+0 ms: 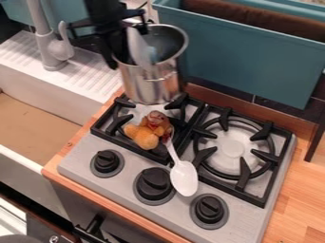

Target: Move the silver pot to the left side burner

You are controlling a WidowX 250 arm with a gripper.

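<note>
Overlapping the silver pot (152,83) at the stove's (79,163) rear left, the blurred gripper (126,59) may or may not be pinching it; which cannot be told. Pot and 1 toy (146,136) partly hide the stove's left burner (105,127); 1 spoon's (184,178) handle end is unclear.

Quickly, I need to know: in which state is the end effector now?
End effector: appears closed on the pot, holding it at the rim.

The open-topped silver pot (154,85) is upright at the rear of the black-grated left burner (117,125).
</note>
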